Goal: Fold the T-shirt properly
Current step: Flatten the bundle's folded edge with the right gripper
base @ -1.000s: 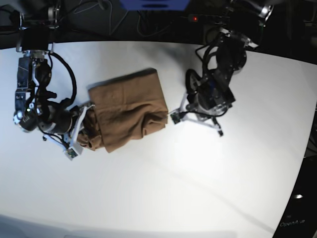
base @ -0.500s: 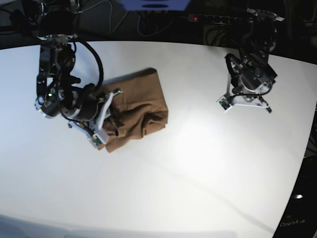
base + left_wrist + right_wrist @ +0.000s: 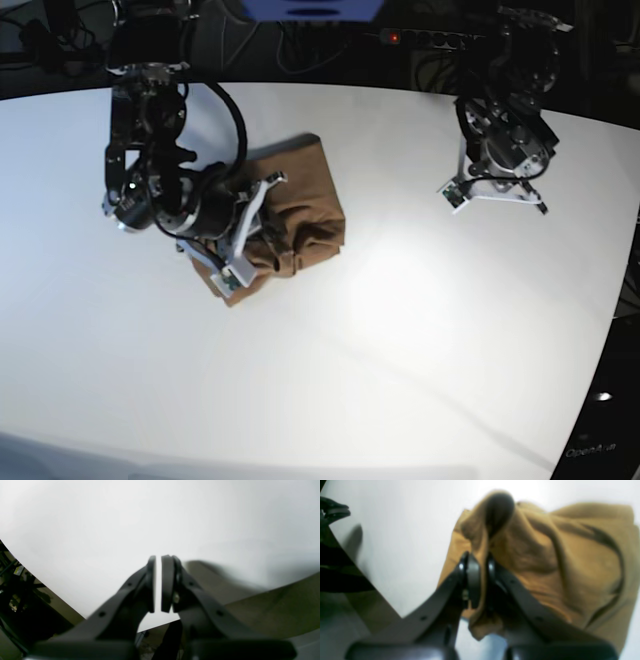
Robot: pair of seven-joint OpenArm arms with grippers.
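Shirt mostly folded
Right gripper pinches its edge mid-fold; left gripper, pressed together and empty, hangs well apart; smoothing remains.

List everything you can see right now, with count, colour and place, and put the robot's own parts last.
T-shirt: one, brown, bunched and partly folded on the table, left of centre in the base view.
Table: one, white, fills most of the base view.
Cables and gear: several, dark, behind the table's far edge; too dim to tell apart.
Right gripper: one, black, over the T-shirt's edge, shut on a fold of the cloth.
Left gripper: one, black, above bare table near the far right edge in the base view, shut, holding nothing, apart from the T-shirt.
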